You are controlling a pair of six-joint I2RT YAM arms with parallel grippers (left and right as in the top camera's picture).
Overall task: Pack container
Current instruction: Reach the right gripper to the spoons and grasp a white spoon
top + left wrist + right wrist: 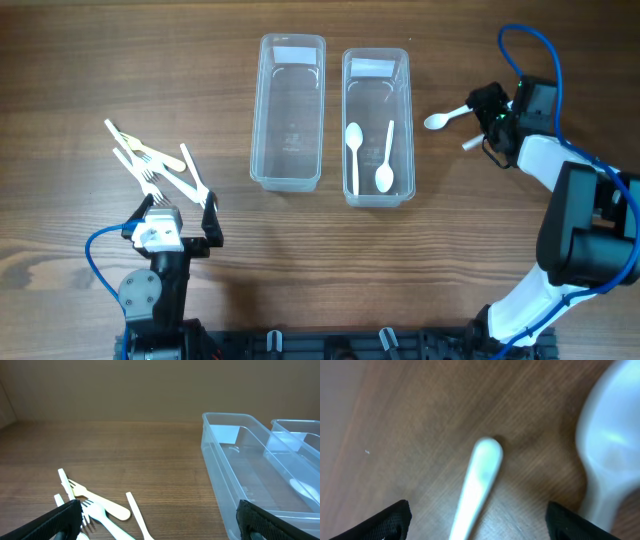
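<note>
Right gripper jaws apart over white plastic spoon, upper right. Wooden surface separates spoon from rim of clear rectangular plastic container. Left gripper apart, lower left.

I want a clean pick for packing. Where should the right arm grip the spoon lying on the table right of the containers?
Grip the spoon by its thin straight handle, near the middle, coming straight down with the fingers either side. It lies flat, and its bowl is wide and rounded, so likely to slip.
</note>
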